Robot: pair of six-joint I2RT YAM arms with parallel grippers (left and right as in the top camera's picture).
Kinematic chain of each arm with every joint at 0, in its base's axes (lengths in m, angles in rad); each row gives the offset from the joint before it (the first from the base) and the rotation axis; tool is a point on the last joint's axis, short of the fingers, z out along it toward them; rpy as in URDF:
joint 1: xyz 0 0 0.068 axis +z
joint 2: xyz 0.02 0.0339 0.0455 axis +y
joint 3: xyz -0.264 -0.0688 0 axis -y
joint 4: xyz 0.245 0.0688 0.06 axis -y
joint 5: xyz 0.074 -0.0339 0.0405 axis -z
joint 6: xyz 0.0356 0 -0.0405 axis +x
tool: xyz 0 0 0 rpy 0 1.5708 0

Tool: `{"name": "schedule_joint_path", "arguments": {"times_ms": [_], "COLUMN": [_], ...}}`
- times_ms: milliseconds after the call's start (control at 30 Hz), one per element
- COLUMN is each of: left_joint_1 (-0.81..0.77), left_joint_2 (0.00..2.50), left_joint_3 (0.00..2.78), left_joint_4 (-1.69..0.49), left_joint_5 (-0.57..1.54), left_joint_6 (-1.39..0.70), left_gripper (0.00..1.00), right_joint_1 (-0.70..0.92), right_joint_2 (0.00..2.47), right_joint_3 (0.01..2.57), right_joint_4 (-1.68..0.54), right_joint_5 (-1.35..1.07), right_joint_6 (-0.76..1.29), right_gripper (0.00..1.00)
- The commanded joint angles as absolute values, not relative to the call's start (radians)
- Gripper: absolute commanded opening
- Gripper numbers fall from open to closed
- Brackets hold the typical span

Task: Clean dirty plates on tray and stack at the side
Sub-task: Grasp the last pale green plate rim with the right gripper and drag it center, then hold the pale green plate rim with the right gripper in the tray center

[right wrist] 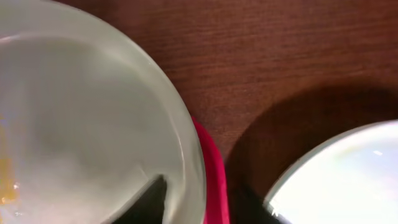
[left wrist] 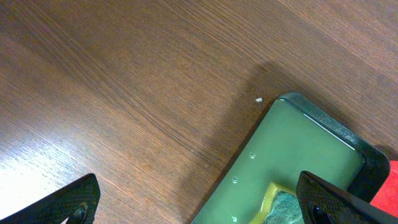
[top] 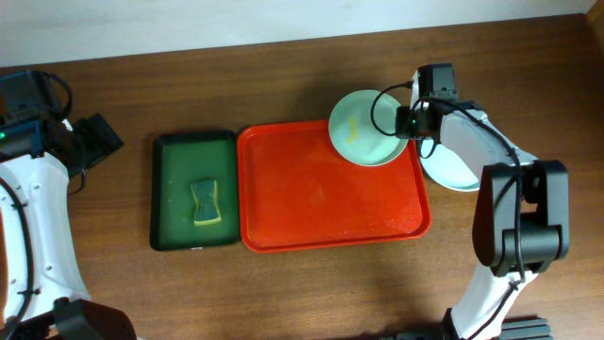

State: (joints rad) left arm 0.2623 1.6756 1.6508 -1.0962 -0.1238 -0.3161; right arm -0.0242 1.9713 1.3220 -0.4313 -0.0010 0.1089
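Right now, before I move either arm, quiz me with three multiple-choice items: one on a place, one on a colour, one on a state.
1. Where does the sponge lie? A. on the table B. in the dark green tray C. on a plate
2. The smear on the mint-green plate at the right gripper is A. yellow B. brown C. blue
3. The left gripper is A. shut on the sponge B. shut on a plate C. open
Answers: B, it rests inside that tray; A, the streak is yellow; C, its fingers stand wide apart.
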Motion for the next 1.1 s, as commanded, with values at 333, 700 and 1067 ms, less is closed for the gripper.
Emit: {"name": "schedule_joint_path", "arguments": {"times_ms": [333, 700, 1067], "left_joint_1": [0.265, 0.265, 0.265], "left_joint_2": [1.670, 1.670, 1.670], "left_joint_3": [1.655, 1.655, 1.655], "left_joint_4": [-1.094, -1.094, -1.094], "left_joint_5": [-0.128, -0.128, -0.128], "left_joint_6": [-0.329, -0.329, -0.329], "left_gripper": [0.99, 0.99, 0.99], "right_joint_1": [-0.020, 0.215, 0.371], "right_joint_2": [1.986, 1.893, 1.893], "right_joint_3": [1.320, 1.320, 1.320], "right_joint_4": [-0.540, -0.863, -0.934], "right_joint_5": [-0.153, -0.233, -0.231], "right_joint_6": [0.113, 0.223, 0.245], "right_gripper": [0.04, 0.04, 0.11]}}
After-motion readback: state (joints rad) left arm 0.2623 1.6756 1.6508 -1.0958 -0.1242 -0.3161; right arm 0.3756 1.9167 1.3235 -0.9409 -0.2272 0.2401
